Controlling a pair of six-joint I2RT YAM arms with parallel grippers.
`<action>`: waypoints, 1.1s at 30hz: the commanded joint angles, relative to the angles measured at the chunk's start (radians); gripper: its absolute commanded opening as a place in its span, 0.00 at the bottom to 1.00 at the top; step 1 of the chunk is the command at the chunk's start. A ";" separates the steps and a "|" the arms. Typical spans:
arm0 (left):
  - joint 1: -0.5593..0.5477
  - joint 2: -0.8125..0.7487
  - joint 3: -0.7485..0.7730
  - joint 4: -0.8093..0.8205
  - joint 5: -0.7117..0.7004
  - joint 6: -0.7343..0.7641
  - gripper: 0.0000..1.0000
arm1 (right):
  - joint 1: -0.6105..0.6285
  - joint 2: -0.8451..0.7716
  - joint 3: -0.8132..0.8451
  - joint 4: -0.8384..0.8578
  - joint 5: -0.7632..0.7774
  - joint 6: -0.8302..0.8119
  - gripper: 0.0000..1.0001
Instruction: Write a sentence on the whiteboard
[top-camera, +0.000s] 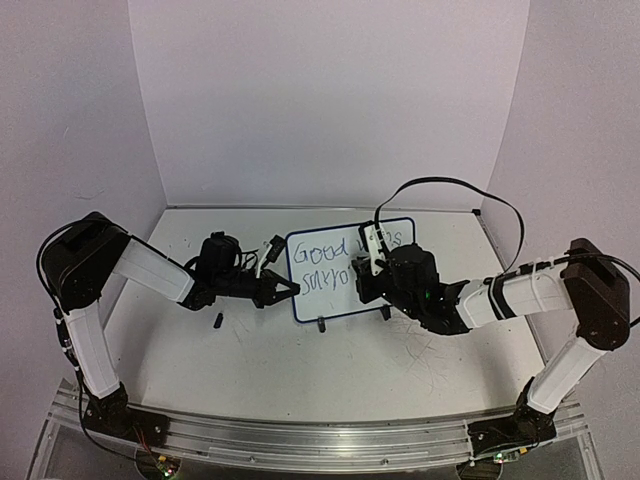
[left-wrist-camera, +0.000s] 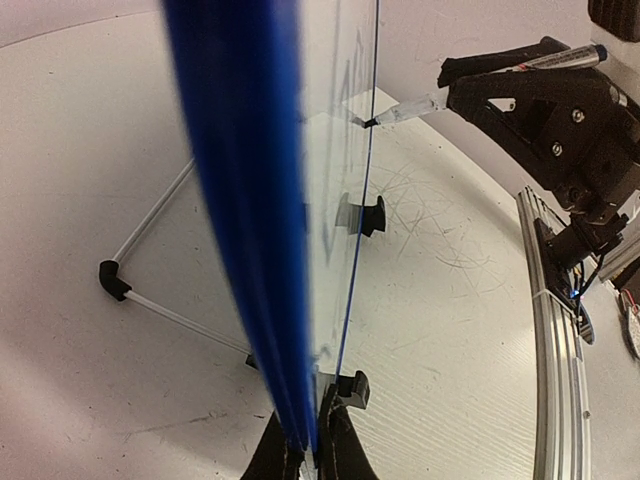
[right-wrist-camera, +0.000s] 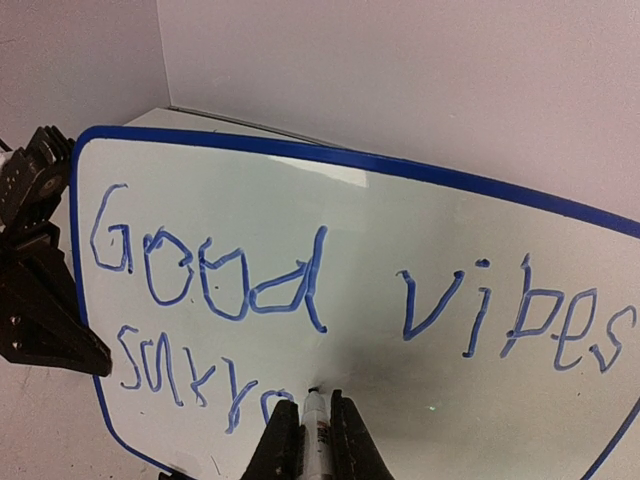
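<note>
Lettering in blue fills two lines on the whiteboard (top-camera: 325, 302), which stands upright on its two black feet (top-camera: 321, 324) near the middle of the scratched surface (top-camera: 300, 380), its face turned toward the arms. The sentence (right-wrist-camera: 300, 285) reads "Good vibes" on the upper line, with a scrawled word beneath it at the left that looks like "smkyo". The left gripper (top-camera: 290, 290) is clamped narrow on the board's left edge; its wrist view shows the blue frame edge-on, pinched between the two fingers (left-wrist-camera: 340, 455). The right gripper (right-wrist-camera: 313, 440) is closed around a marker (right-wrist-camera: 314, 412), the barrel between its fingers and the tip pointing forward. The tip touches the board just after the last letter of the lower word. Behind the board, a thin wire stand (left-wrist-camera: 113, 280) with a black corner piece rests on the surface. A small black item (top-camera: 216, 321) lies on the surface near the left arm, apart from the board.
</note>
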 joint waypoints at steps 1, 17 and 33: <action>0.023 -0.023 -0.003 -0.064 -0.156 0.052 0.00 | 0.001 0.003 0.006 0.008 0.019 0.019 0.00; 0.023 -0.023 -0.002 -0.064 -0.153 0.051 0.00 | 0.012 0.013 -0.048 -0.012 0.008 0.074 0.00; 0.023 -0.027 -0.005 -0.066 -0.155 0.052 0.00 | 0.002 -0.025 -0.004 0.009 0.089 0.025 0.00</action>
